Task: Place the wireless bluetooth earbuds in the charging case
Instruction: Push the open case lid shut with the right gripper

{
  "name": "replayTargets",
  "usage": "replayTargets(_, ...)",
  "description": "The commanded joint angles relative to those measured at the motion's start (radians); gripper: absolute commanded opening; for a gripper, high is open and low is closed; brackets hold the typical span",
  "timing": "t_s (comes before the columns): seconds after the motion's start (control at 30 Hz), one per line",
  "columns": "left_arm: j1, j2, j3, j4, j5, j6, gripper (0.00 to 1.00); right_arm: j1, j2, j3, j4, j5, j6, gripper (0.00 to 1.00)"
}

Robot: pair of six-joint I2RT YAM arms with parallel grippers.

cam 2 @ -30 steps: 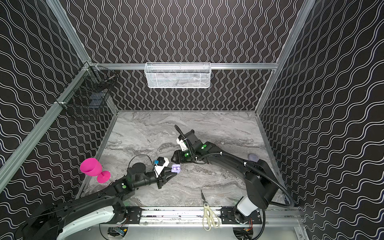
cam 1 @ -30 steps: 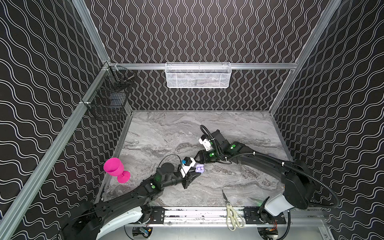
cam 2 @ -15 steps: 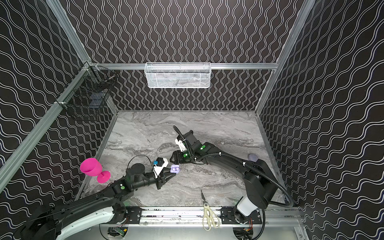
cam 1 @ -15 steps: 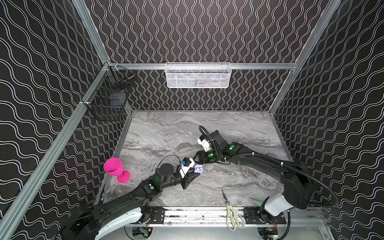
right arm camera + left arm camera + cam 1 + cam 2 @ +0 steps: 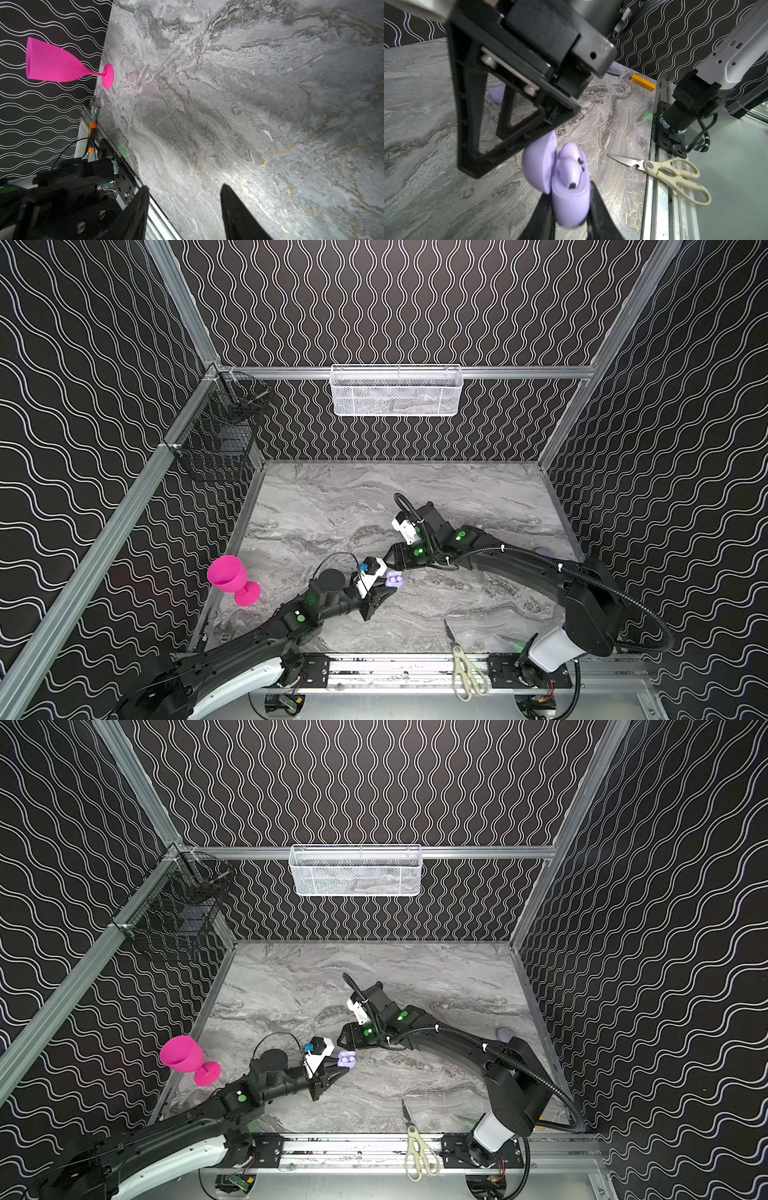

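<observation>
- The left jaws are clamped narrow on the lavender case (image 5: 571, 205), which is over the counter (image 5: 425, 187) with its lid open.
- Two earbuds (image 5: 572, 166) sit inside the case. They look seated, though blur hides how deep.
- The right jaws stand apart and empty, just beside the case's lid.

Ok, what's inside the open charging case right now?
Two earbuds sit in the charging case, lid open, clamped by the left gripper. Their lower ends are hidden in the sockets.
</observation>
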State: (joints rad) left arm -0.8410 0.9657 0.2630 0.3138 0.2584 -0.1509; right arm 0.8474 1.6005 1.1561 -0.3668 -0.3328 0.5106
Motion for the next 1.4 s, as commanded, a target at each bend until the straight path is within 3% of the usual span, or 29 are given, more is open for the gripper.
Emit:
replayTargets(0.0, 0.002, -0.012, 0.002, 0.076, -0.103, 0.009, 0.24, 0.010, 0.005, 0.002, -0.075, -0.037, -0.024, 0.56)
replayTargets(1.0, 0.003, -0.041, -0.004, 0.060, -0.125, 0.007, 0.24, 0.025, -0.006, -0.006, -0.072, -0.026, -0.017, 0.56)
replayTargets(1.37, 0.003, -0.031, -0.002, 0.060, -0.126, 0.001, 0.24, 0.024, -0.042, -0.015, -0.058, 0.028, -0.003, 0.58)
